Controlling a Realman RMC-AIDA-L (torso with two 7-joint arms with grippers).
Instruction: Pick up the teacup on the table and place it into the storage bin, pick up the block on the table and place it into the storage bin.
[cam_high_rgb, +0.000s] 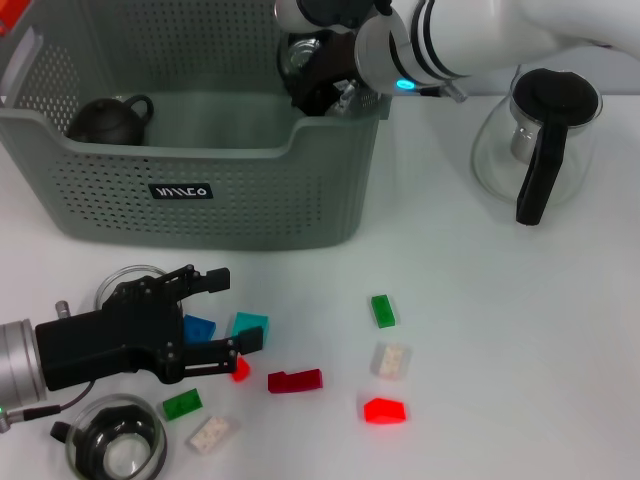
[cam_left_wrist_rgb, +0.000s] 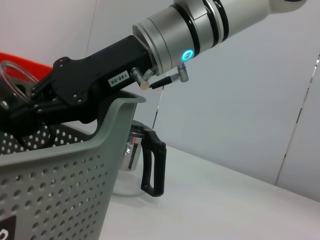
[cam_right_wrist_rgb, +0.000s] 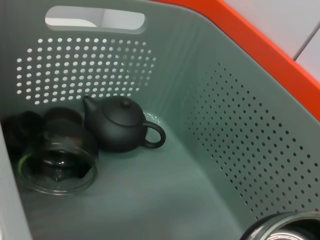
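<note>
The grey-green storage bin (cam_high_rgb: 210, 200) stands at the back left; inside it are a dark teapot (cam_right_wrist_rgb: 120, 125) and a glass cup (cam_right_wrist_rgb: 57, 162). My right gripper (cam_high_rgb: 318, 82) hangs over the bin's right end, shut on a glass teacup (cam_high_rgb: 298, 55), whose rim also shows in the right wrist view (cam_right_wrist_rgb: 280, 229). My left gripper (cam_high_rgb: 232, 310) hangs above the table at the front left, open, with a blue block (cam_high_rgb: 198, 327) between its fingers and a teal block (cam_high_rgb: 250, 325) at its tips.
Around the left gripper lie a dark red block (cam_high_rgb: 295, 380), green blocks (cam_high_rgb: 383, 310), a white block (cam_high_rgb: 390, 358), and a bright red one (cam_high_rgb: 385, 410). Two glass cups (cam_high_rgb: 115, 445) stand at the front left. A glass pitcher (cam_high_rgb: 535, 140) stands at the back right.
</note>
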